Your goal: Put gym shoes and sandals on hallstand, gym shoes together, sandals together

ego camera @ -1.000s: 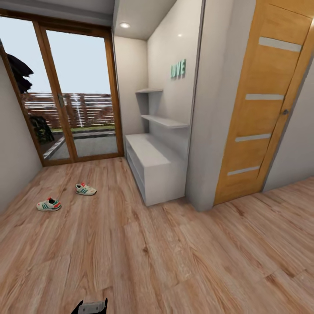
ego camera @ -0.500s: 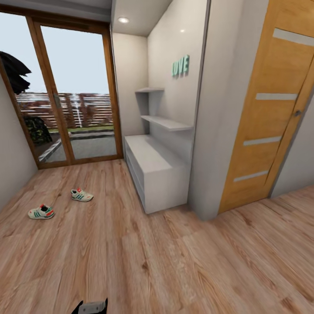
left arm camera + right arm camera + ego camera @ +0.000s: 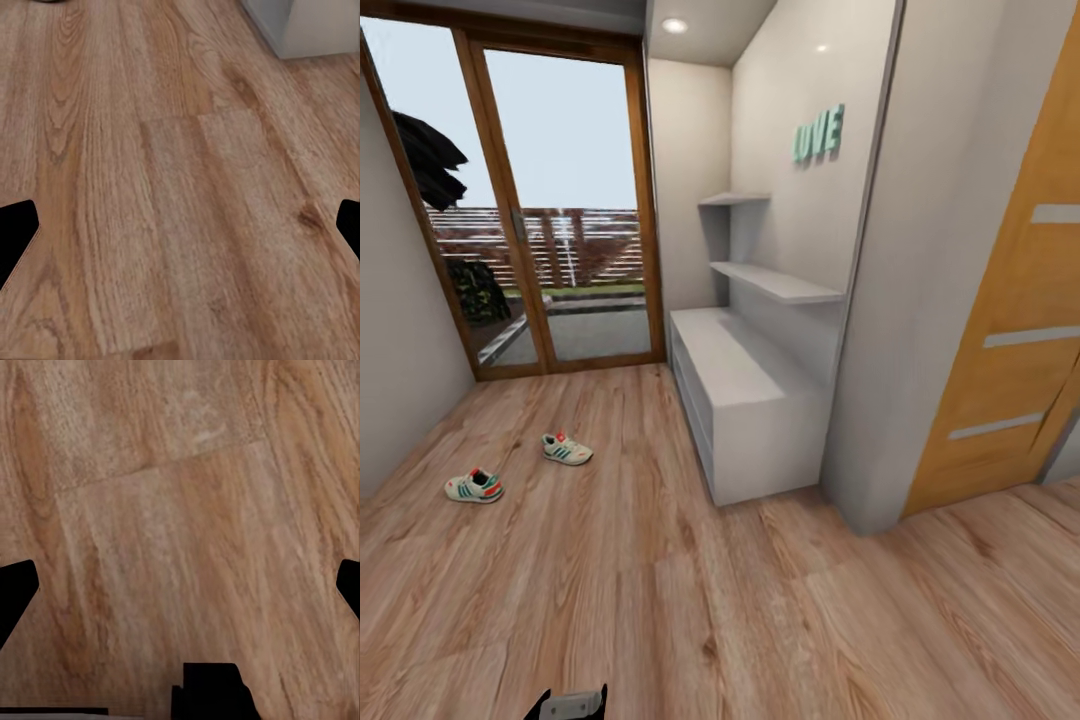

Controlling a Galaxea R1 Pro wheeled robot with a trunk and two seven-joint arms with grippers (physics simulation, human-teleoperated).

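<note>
Sneakers [image 3: 567, 450] [image 3: 474, 487] lie apart on the floor [image 3: 690, 600] to my left, well clear of the rack [image 3: 745, 405] against the right wall. Open planks stretch between. My left gripper [image 3: 180, 232] and right gripper [image 3: 180, 592] hang spread, holding nothing.

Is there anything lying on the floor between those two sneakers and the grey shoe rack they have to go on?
Nothing visible: only bare plank floor separates the two gym shoes from the hallstand.
</note>
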